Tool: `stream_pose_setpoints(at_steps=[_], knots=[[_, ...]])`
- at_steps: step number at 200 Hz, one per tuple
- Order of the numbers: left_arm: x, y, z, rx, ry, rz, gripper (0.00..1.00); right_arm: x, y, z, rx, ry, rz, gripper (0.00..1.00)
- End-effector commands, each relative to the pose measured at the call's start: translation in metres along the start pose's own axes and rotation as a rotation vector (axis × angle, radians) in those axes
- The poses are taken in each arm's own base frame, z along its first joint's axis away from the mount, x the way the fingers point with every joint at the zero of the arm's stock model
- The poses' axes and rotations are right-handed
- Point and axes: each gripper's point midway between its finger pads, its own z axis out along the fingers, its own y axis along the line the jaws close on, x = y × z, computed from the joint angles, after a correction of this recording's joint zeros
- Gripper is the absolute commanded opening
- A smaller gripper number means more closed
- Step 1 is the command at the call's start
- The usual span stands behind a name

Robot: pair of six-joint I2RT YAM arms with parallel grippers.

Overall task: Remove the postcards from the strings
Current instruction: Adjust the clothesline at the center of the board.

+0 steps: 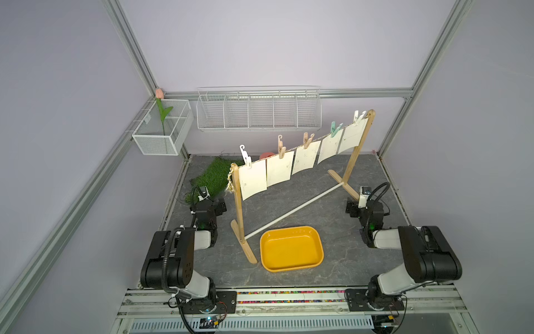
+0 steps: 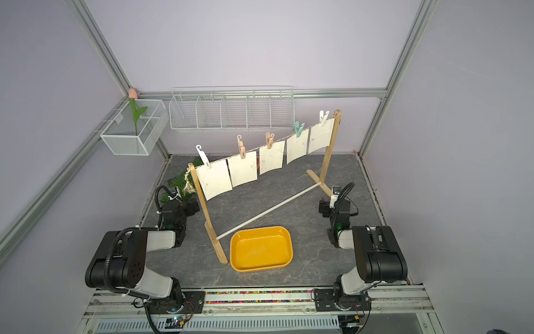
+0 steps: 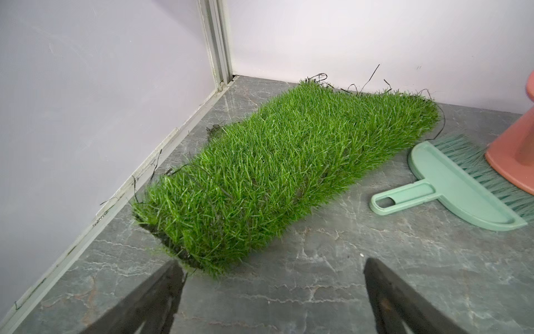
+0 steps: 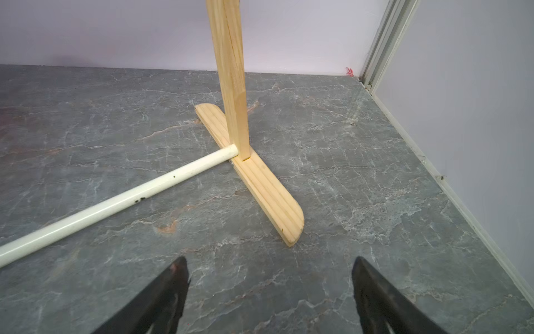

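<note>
An empty yellow tray point(image 1: 290, 251) sits nearest on the worktop point(image 1: 341, 269), just right of the near foot of the wooden frame point(image 1: 238, 202). A little farther back, the left tool point(image 3: 273, 264) sits low at the left side. Its jaws are spread wide with nothing between them, and it faces a green grass mat point(image 3: 274, 162). The right tool point(image 4: 270, 260) is likewise released and empty, low beside the frame's far-right foot and the white rod point(image 4: 115, 205). The frame runs diagonally from near left to far right. The string point(image 1: 293, 148) between its posts carries all five postcards point(image 1: 306, 157), each pinned by a peg point(image 1: 281, 151), so no card is off yet. The main risk is probably in the pull. The frame looks light and stands on narrow feet, so tugging a card whose peg does not let go could drag or tip the frame, or tear the paper at the pinch. Neighbouring cards hang close edge to edge, so a closing tool may catch two at once. The far-right cards hang highest and farthest, which means a long reach. A freed card is thin and limp, so it may slip from the grip or flutter past the tray.
</note>
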Motion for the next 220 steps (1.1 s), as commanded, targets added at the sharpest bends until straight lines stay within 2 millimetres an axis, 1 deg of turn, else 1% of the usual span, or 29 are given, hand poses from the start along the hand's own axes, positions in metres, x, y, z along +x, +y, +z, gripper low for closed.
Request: stream_pose_setpoints(at_steps=[1, 202, 210, 220], knots=[[-0.017, -0.001, 0.001, -0.005, -0.041, -0.016, 0.99, -0.009, -0.003, 0.001, 0.009, -0.028, -0.006, 0.89], [-0.017, 0.000, 0.001, 0.010, -0.041, -0.023, 0.99, -0.009, -0.003, 0.000, 0.009, -0.031, -0.006, 0.89], [-0.022, 0.000, -0.001, 0.011, -0.061, -0.018, 0.99, -0.011, -0.004, 0.000, 0.016, -0.038, -0.004, 0.89], [-0.031, 0.000, -0.008, 0.019, -0.096, -0.017, 0.99, -0.014, -0.006, -0.002, 0.029, -0.034, 0.003, 0.89]])
